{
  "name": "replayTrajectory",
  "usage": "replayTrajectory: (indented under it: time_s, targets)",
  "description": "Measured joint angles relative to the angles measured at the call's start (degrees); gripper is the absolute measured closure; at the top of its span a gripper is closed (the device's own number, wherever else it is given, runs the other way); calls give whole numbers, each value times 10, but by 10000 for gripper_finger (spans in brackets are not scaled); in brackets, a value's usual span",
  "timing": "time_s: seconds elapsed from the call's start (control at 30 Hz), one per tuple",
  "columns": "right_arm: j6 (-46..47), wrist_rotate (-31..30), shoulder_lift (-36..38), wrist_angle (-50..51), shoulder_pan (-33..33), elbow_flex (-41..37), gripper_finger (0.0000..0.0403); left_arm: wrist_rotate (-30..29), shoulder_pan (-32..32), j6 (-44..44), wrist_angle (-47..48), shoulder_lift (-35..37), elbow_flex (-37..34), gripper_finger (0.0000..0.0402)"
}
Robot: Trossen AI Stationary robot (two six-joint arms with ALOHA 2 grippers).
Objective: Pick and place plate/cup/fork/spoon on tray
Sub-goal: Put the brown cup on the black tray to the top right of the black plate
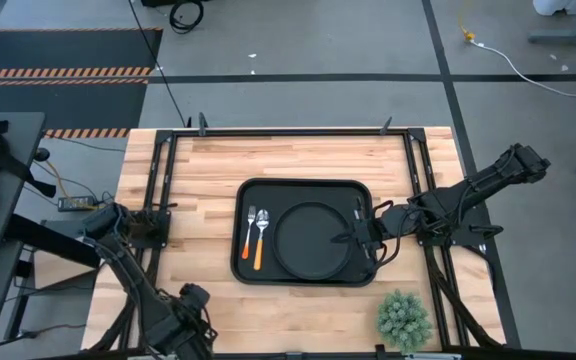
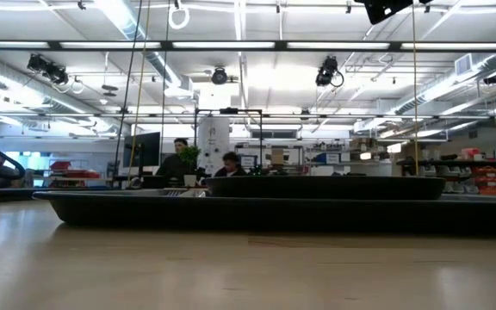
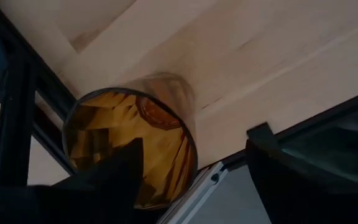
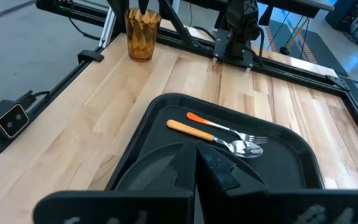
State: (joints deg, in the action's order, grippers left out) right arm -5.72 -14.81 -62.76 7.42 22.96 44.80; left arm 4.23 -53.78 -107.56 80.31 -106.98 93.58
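High view: the tray (image 1: 251, 190) sits mid-surface, holding the plate (image 1: 311, 241) with the fork (image 1: 249, 229) and spoon (image 1: 261, 236) to its left. The right gripper (image 1: 360, 237), pressed together, rests at the plate's right rim. The left gripper (image 3: 191, 177) has one finger inside the cup (image 3: 129, 146) at the surface's near-left edge.

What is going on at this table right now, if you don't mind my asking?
The robot is loading a tray. The plate, fork and spoon already lie on it. The left gripper is at the table's near left edge with one finger inside the cup, which is not yet on the tray. The right gripper is at the plate's right rim.
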Motion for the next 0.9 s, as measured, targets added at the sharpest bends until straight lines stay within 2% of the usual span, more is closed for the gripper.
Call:
replayTrajectory:
  time_s: [0.23,0.43,0.57,0.83,0.9]
  targets:
    - [0,0,0,0,0,0,392,56,0,-15,-62,0,-58,116]
    - [0,0,0,0,0,0,392,60,0,-13,-117,-1,-103,141]
    - [0,0,0,0,0,0,392,65,4,-13,-154,-1,-116,198]
    - [15,0,0,0,0,0,392,83,29,15,-160,-1,-116,359]
    - [17,0,0,0,0,0,392,95,42,28,-160,-1,-116,387]
